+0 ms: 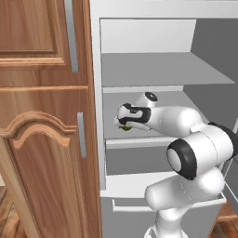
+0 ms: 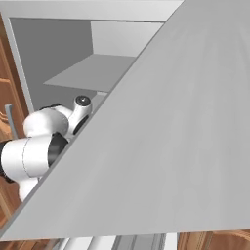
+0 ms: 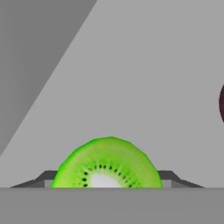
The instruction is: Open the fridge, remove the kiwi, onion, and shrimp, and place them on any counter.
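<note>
**Green kiwi between the fingertips, middle fridge shelf**

Green kiwi (image 3: 107,164) sits between the two dark fingertips (image 3: 175,178) in the hand view, cut face toward the camera: pale centre, ring of dark seeds, bright green flesh. One tip shows on each side of the fruit, right against its edges. The claw looks closed on the kiwi, at a fairly wide spread to fit it.

Left base view: gripper (image 1: 122,126) is reached into the fridge (image 1: 97,139), low over the middle shelf (image 1: 139,135). A sliver of green shows under the hand at the shelf's left front. Whether the fruit rests on the shelf or is lifted clear, I cannot tell.

Onion (image 3: 222,104): a dark reddish-purple curve at the right edge of the hand view, on the same grey shelf, apart from the kiwi.

Arm enters from lower right, elbow in front of the bottom drawer (image 1: 135,204). Upper shelf (image 1: 162,69) is bare grey. Brown wooden cabinet (image 1: 42,139) stands just left of the fridge, two grey bar handles on its doors.

Right base view: the open fridge door (image 2: 171,146) crosses most of the picture as a slanting grey slab; the arm's wrist shows past its left edge.
</note>
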